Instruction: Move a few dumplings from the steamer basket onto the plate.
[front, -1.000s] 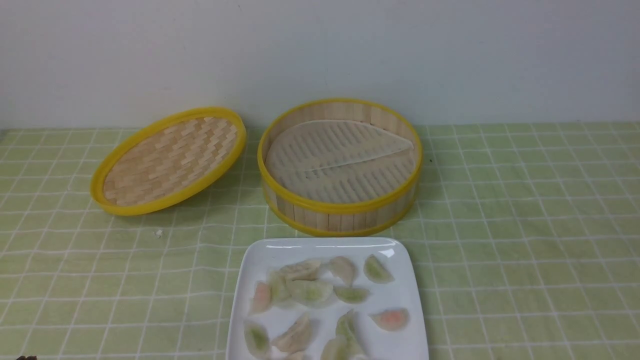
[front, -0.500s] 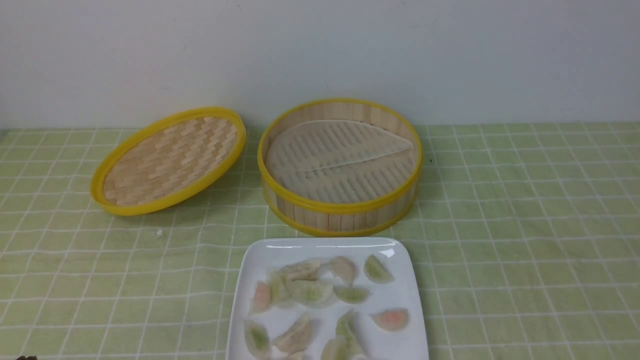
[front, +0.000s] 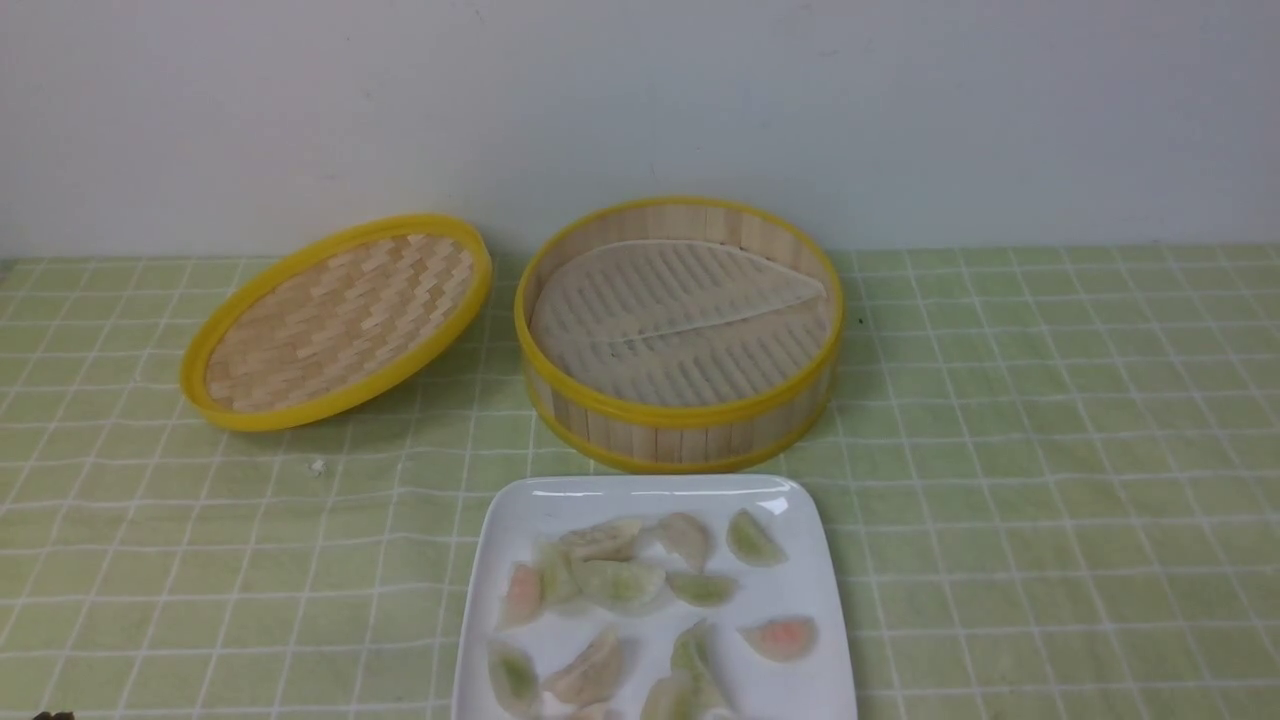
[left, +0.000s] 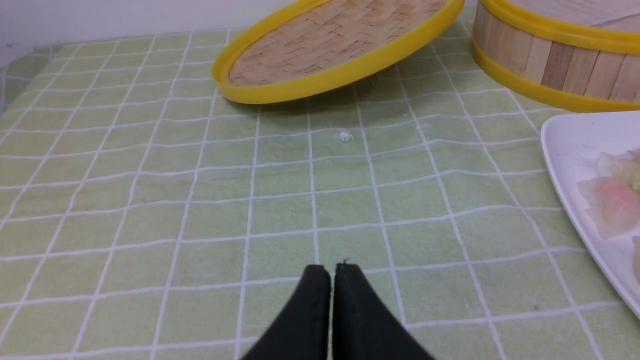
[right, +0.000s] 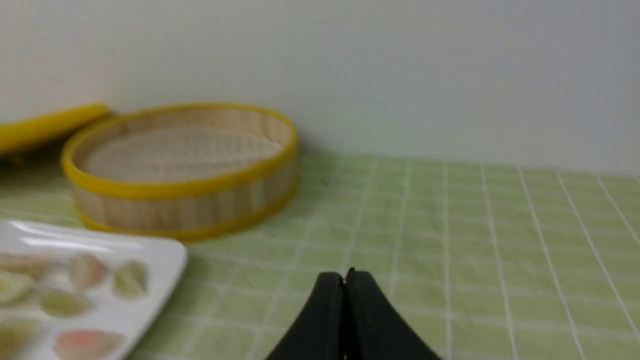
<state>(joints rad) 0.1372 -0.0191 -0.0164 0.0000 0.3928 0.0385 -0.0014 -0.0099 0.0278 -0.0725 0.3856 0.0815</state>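
Left gripper (left: 331, 270): black fingers pressed together with nothing between them, low over the green checked tablecloth (left: 150, 200) toward the near left corner of the table, apart from the plate.
Right gripper (right: 345, 277): fingers likewise clenched and bare, over the cloth on the right side of the table, clear of plate and basket.
Steamer basket (front: 680, 425): sits near the far edge at the middle, by the wall; only its pale ridged liner (front: 680, 320) shows inside.
Plate (front: 640, 495): at the middle of the near edge, just in front of the basket, its far rim right up against it.
Dumplings (front: 620, 585): about a dozen spread over the plate, cream-white with green or pink tints, some overlapping.
Lid (front: 335, 320): left of the basket, tilted, its far right rim raised off the cloth.
Crumb (front: 317, 466): small white speck on the cloth in front of the lid.
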